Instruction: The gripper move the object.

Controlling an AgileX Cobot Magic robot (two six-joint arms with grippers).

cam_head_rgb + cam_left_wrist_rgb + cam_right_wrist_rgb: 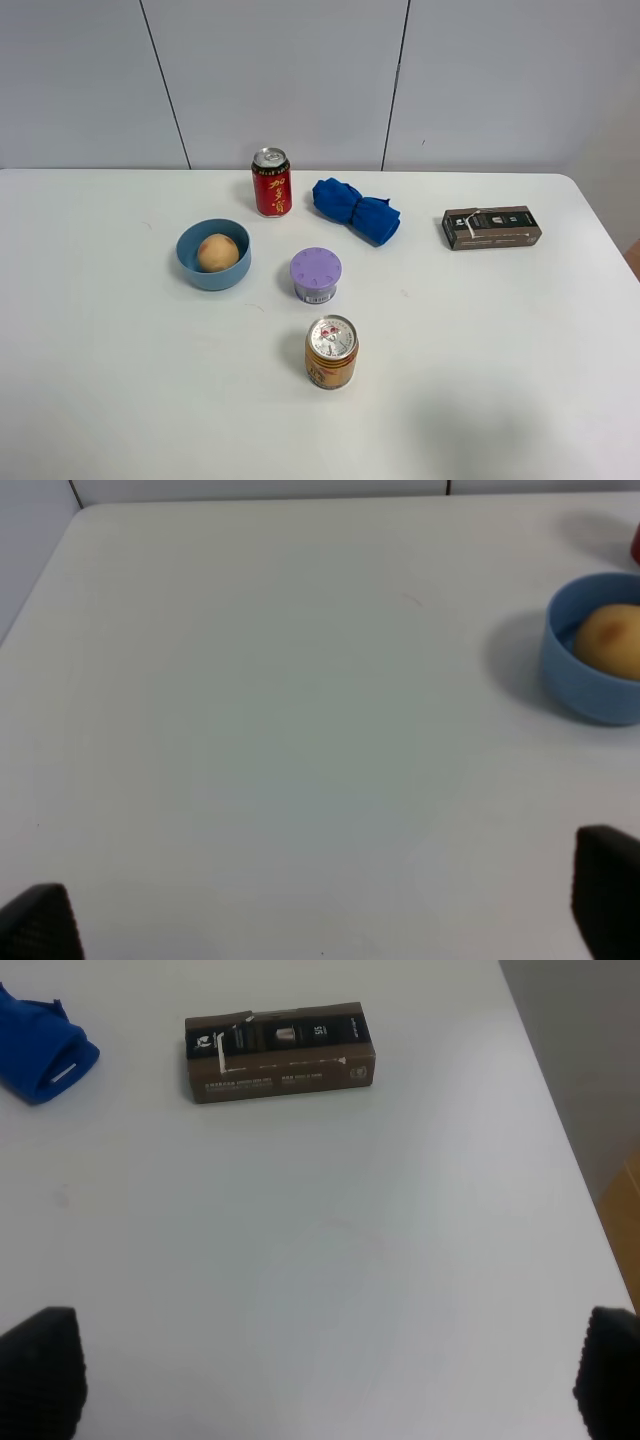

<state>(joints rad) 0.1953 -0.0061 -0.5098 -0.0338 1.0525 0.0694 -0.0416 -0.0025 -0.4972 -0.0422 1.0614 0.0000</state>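
Observation:
The tan-orange round fruit (217, 252) lies inside a blue bowl (190, 262) left of the table's middle. It also shows in the left wrist view (610, 640), in the bowl (580, 690). Neither arm shows in the exterior high view. My left gripper (325, 920) is open and empty, its black fingertips (40, 925) wide apart over bare table, well away from the bowl. My right gripper (325, 1370) is open and empty, its fingertips (45, 1365) wide apart over bare table short of the brown box.
A red can (271, 182) and a blue cloth (356, 209) sit at the back. A purple-lidded tub (315, 275) and an orange-gold can (331, 352) stand mid-table. A brown box (491, 227) lies at the right, also in the right wrist view (280, 1052).

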